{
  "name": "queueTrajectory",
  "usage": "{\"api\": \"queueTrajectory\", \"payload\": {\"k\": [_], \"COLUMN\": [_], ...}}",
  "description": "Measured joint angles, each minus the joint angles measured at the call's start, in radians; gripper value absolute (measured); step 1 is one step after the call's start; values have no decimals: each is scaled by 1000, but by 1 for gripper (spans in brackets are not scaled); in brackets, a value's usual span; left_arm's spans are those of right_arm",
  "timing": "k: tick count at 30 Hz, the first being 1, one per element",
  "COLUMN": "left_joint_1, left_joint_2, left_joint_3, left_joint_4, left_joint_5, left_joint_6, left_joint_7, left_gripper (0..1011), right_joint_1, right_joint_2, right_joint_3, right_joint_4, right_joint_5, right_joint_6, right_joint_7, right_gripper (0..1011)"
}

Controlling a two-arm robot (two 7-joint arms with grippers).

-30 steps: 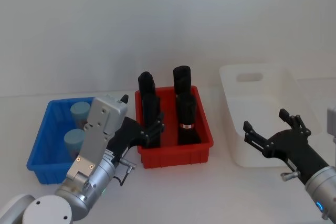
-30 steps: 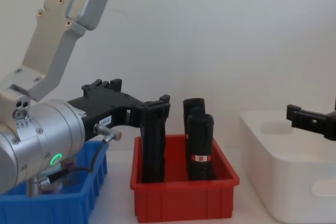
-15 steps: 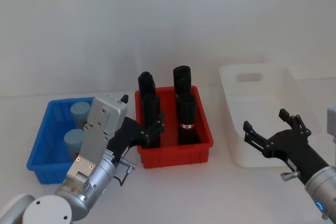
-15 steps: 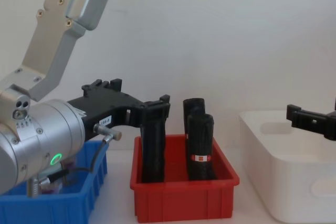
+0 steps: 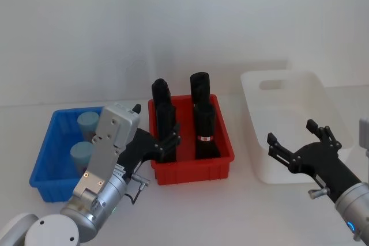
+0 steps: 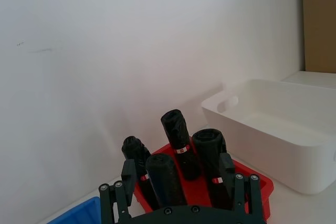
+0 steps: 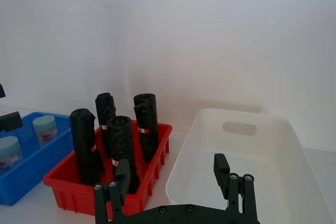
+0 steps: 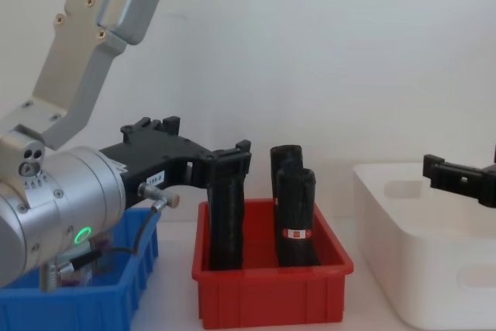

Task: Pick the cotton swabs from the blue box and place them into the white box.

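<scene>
Nothing moved; both pincers released, empty; left gripper (image 5: 157, 128) by red box holding black rolls; right gripper (image 5: 291, 133) near white box (image 5: 300, 79).

No wording is coming through legibly. A small white sticker (image 8: 157, 178) on the left claw (image 8: 211, 139) is carrying print too fine to read, and the red-and-white bands (image 8: 296, 233) on the black rolls (image 8: 297, 199) are showing nothing readable.
</scene>
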Motion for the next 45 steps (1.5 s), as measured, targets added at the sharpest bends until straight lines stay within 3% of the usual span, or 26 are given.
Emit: {"api": "queueTrajectory", "payload": {"k": [24, 45], "left_joint_1": [0, -28], "left_joint_2": [0, 31], "left_joint_3": [-2, -72], "left_joint_4": [1, 63], "left_joint_5": [-3, -89], "left_joint_6": [0, 71], "left_joint_7": [0, -7], "left_gripper": [1004, 1004], "right_joint_1": [0, 0], "right_joint_2": [0, 0], "right_joint_3": [0, 0], "right_joint_4": [0, 0], "right_joint_5": [0, 0], "right_joint_6": [0, 0], "right_joint_7": [0, 0], "right_gripper": [1002, 1002]}}
